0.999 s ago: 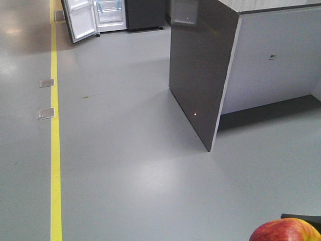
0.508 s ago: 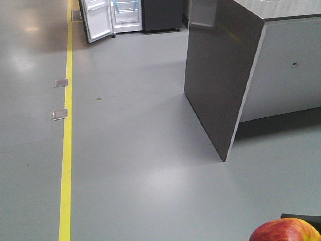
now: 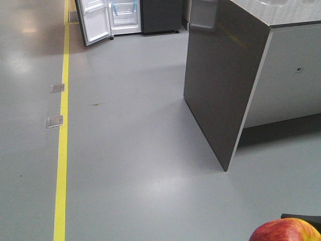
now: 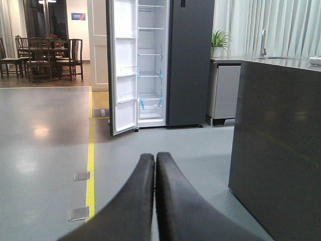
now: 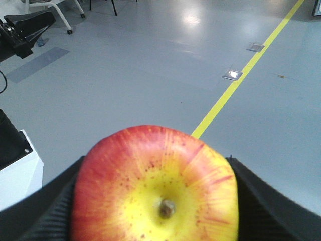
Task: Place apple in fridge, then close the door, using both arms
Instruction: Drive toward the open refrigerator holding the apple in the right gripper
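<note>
The red apple (image 5: pixel 155 186), yellow round its stem, sits clamped between the black fingers (image 5: pixel 261 201) of my right gripper (image 5: pixel 155 201); its top also shows at the bottom right of the front view (image 3: pixel 283 232). The fridge (image 4: pixel 173 60) stands far ahead, dark blue-grey outside, white inside with shelves and blue tape. Its door (image 4: pixel 123 65) stands swung open on the left. The fridge also shows at the top of the front view (image 3: pixel 125 15), with its door (image 3: pixel 95 22). My left gripper (image 4: pixel 155 156) is shut and empty, pointing toward the fridge.
A tall dark-sided counter (image 3: pixel 225 75) stands ahead on the right, also in the left wrist view (image 4: pixel 276 145). A yellow floor line (image 3: pixel 61 145) runs along the left with two floor plates (image 3: pixel 54 121). Chairs and a table (image 4: pixel 45 55) stand at the far left.
The front view has shifted: the counter and fridge have slid right in the frame, then the view turned slightly. The apple stays held in the right gripper.
</note>
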